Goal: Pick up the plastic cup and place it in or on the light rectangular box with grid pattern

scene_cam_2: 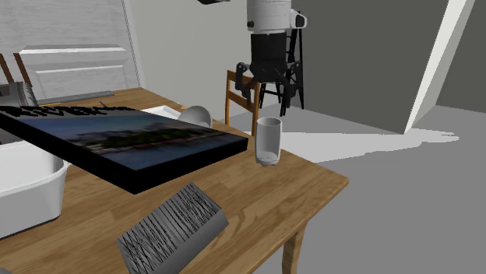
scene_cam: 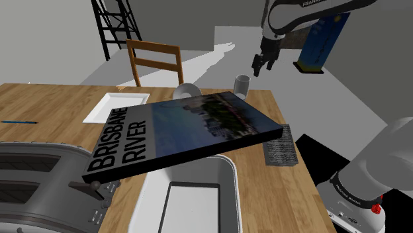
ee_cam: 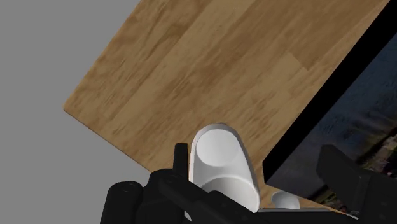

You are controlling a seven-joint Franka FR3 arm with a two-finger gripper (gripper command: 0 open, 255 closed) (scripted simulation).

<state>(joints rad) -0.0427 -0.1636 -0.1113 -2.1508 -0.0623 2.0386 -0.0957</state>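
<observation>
Our tool (ee_cam: 254, 153) hangs with fingers apart above the upright, empty cup (ee_cam: 219, 162) on the worktop (ee_cam: 191, 76); the grey box (scene_cam_2: 175, 226) lies well apart.

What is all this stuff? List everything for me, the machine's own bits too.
table: one, wood, under most things
cup: one, pale grey, upright near the table's edge, below the gripper
patterned box: one, grey, on the table beside the book
book: one, black-edged with a river photo, tilted, mid-table
bowl: one, grey, behind the book
tray: one, white, on the table
pen: one, blue, at the shoulder view's left
toaster: one, grey, by the book
tub: one, white, under the book's end
chair: one, wooden, beyond the table
rack: one, black, behind the chair
carton: one, blue, on the floor
arm: one, white
gripper: one, black, open
</observation>
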